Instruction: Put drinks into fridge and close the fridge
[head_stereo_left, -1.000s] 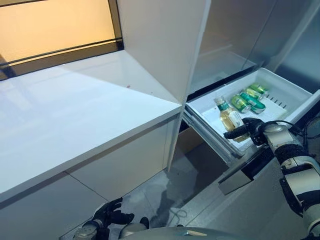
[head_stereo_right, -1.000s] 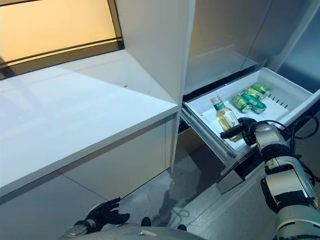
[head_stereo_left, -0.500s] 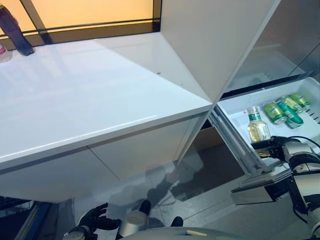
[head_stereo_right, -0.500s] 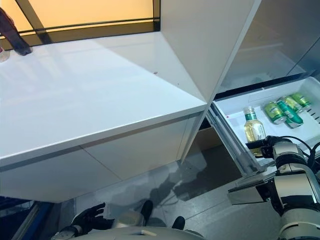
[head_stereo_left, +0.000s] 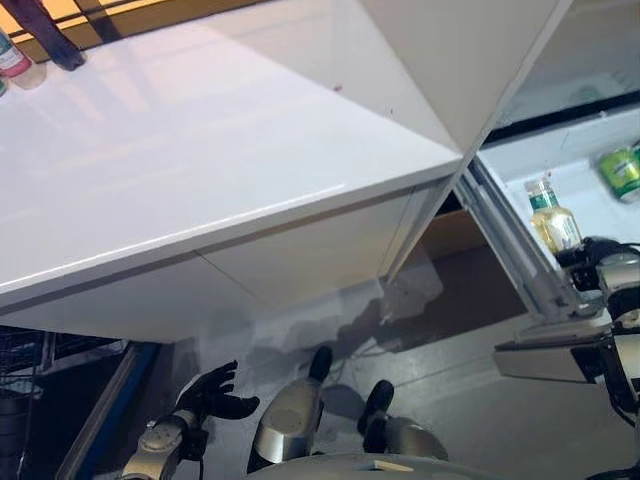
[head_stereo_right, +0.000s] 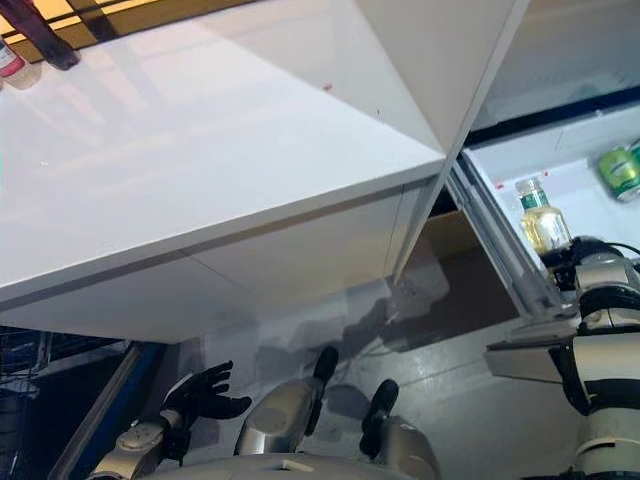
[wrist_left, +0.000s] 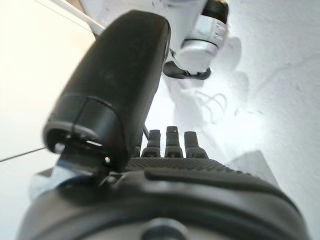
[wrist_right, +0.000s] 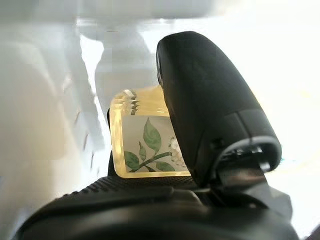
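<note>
A white fridge drawer (head_stereo_left: 515, 165) stands pulled out at the right. In it lie a bottle of yellow drink with a green neck band (head_stereo_left: 553, 218) and, further back, a green can (head_stereo_left: 622, 170). My right hand (head_stereo_left: 592, 266) is at the bottle's lower end; in the right wrist view the bottle (wrist_right: 147, 145) sits against the palm, with the thumb (wrist_right: 210, 105) along one side and dark fingers behind it. My left hand (head_stereo_left: 205, 395) hangs low over the floor with straight fingers (wrist_left: 170, 142), holding nothing.
A long white counter (head_stereo_left: 200, 150) runs across the left and middle, with a white upright fridge side panel (head_stereo_left: 470, 60) at its right end. A drink with a pink label (head_stereo_left: 12, 62) and a dark bottle (head_stereo_left: 45, 30) stand at its far left. A dark wire rack (head_stereo_left: 25, 400) is at the lower left.
The whole picture has shifted, so the camera has turned left and down. My right hand stays at the bottle in the drawer. My left hand stays low and open.
</note>
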